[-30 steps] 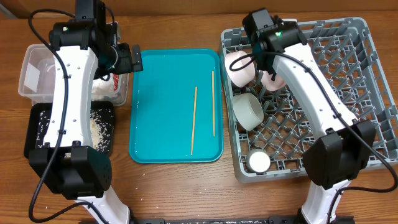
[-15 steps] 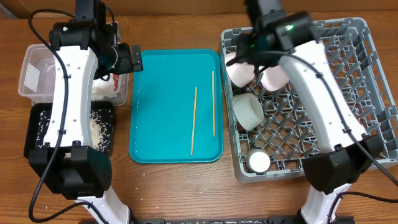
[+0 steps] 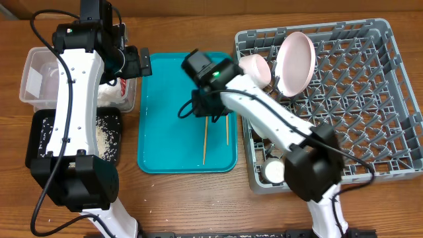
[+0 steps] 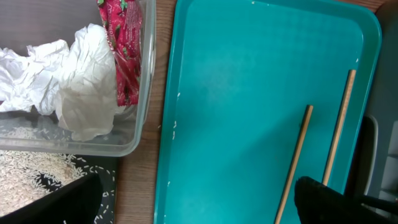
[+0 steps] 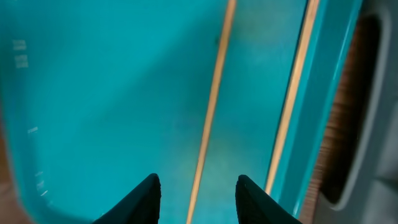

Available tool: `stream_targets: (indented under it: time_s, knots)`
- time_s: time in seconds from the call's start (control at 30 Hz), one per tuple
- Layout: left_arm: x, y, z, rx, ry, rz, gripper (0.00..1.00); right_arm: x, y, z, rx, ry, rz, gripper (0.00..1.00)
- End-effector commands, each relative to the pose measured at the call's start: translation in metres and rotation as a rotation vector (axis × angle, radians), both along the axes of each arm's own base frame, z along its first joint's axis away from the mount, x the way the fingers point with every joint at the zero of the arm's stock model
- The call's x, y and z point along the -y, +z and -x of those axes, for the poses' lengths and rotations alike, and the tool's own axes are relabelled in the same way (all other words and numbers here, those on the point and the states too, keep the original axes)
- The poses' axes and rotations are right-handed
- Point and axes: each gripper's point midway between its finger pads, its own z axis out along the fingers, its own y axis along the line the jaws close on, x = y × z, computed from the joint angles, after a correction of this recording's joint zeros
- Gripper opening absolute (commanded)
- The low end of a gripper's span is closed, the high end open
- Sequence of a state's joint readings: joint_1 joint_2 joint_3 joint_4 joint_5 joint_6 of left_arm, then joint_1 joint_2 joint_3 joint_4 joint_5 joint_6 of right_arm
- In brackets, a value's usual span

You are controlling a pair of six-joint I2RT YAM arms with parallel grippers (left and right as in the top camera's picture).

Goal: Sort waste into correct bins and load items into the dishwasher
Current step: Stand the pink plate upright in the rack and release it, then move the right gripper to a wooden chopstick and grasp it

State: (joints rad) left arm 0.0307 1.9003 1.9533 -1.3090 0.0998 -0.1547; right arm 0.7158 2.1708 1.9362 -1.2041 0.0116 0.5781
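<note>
Change in overhead: the right arm is off the dish rack (image 3: 370, 99), where it was a second ago, and now reaches over the teal tray (image 3: 158, 132). The right gripper (image 3: 207, 110) hangs above the two chopsticks (image 3: 205, 142), which lie where they did. The plate (image 3: 294, 61) stands on edge among the rack pegs with nothing holding it, so that item reads as loaded. The left gripper (image 3: 142, 61) has not moved and sits by the clear tub (image 3: 30, 82). Rice crumbs (image 3: 106, 135) are in the black tray (image 3: 39, 149).

Left wrist: its fingers are spread wide and hold nothing. The red wrapper (image 4: 124, 50) and white paper (image 4: 74, 87) lie inside the tub, so the waste looks sorted.

Right wrist: the fingers (image 5: 146, 193) are spread and empty, straddling the left chopstick with the other one just beside the tray rim. Chopsticks are likely next; they are thin and flat on the tray, so a slip is a risk.
</note>
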Motion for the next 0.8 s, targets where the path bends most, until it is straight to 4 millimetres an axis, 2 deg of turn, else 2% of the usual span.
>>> stream_targets:
  time_s: [0.0, 0.1, 0.17, 0.57, 0.77]
  knots:
    - [-0.002, 0.007, -0.004, 0.025, -0.001, -0.008, 1.0, 0.004, -0.031, -0.006, -0.013, -0.078, 0.06, 0.41]
    - [-0.002, 0.007, -0.004, 0.025, -0.001, -0.008, 1.0, 0.001, -0.057, -0.002, -0.065, -0.073, 0.072, 0.41]
    - [-0.002, 0.007, -0.004, 0.025, -0.001, -0.008, 1.0, -0.001, -0.066, 0.0, -0.088, -0.071, 0.068, 0.41]
    - [-0.002, 0.007, -0.004, 0.025, -0.001, -0.008, 1.0, -0.008, -0.073, -0.005, -0.081, -0.11, 0.042, 0.31]
    - [-0.002, 0.007, -0.004, 0.025, -0.001, -0.008, 1.0, -0.004, -0.093, -0.001, -0.115, -0.119, 0.073, 0.3]
